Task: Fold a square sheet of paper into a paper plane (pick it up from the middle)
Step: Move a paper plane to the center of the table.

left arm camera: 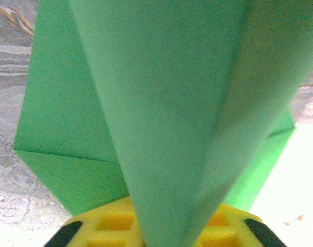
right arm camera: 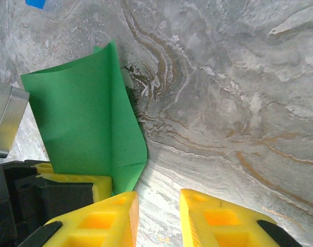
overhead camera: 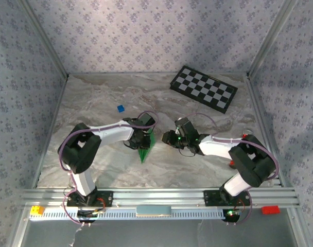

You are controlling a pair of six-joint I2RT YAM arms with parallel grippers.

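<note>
The folded green paper (left arm camera: 161,103) stands between the fingers of the left gripper (left arm camera: 179,229); I cannot tell whether they clamp it. The right gripper (right arm camera: 159,216), jaws slightly apart and empty, has the paper just to its left.

Twin bench arms in one livery: the left arm (overhead camera: 107,133) and the right arm (overhead camera: 218,146) wear white shells on the long links and bulky black housings at shoulder and elbow. A lilac cable (overhead camera: 64,149) loops along each arm from its black base (a small green light (overhead camera: 229,212) glows at the right one). The left gripper (overhead camera: 141,139) and the right gripper (overhead camera: 173,138) are black-bodied. Seen from the right wrist, the fingers (right arm camera: 226,221) are bright yellow moulded wedges with shallow rectangular pockets, trimmed with black at the outer corners. The left pair (left arm camera: 110,224) is the same yellow, also with black corners.
</note>
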